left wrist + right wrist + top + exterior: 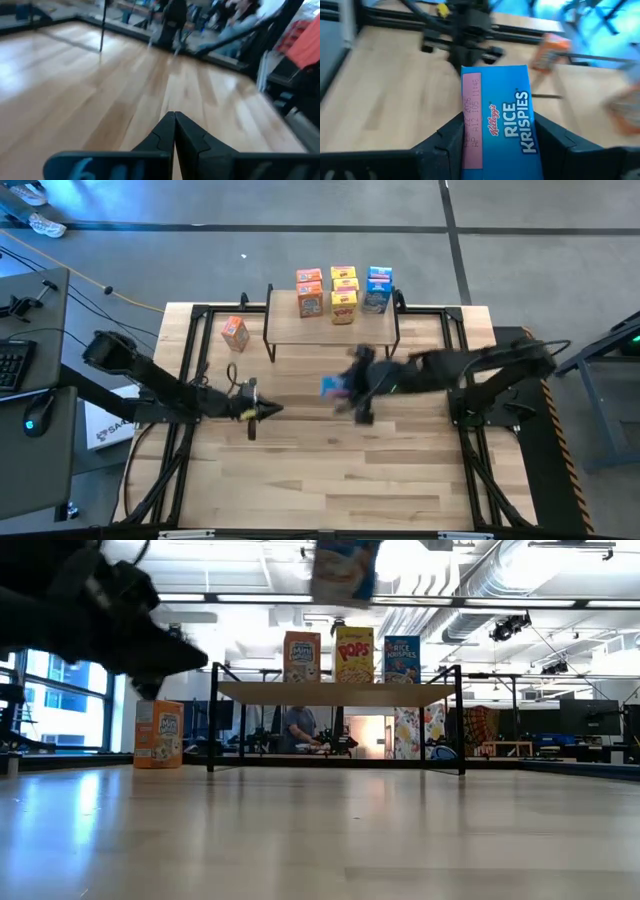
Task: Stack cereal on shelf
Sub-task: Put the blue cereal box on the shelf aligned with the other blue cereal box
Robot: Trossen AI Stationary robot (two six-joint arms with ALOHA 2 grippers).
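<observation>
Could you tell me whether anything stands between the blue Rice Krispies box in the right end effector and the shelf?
Nothing visible does. The right end effector holds the Rice Krispies box in front of the shelf; the table between them is bare.

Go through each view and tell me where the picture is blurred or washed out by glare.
High view: right gripper and its blue cereal box smear slightly. Low view: ceiling lights glare behind the held box; the near dark arm is soft. Left wrist view: shut left gripper sharp, room blurred. Right wrist view: box readable, orange box streaked.
</observation>
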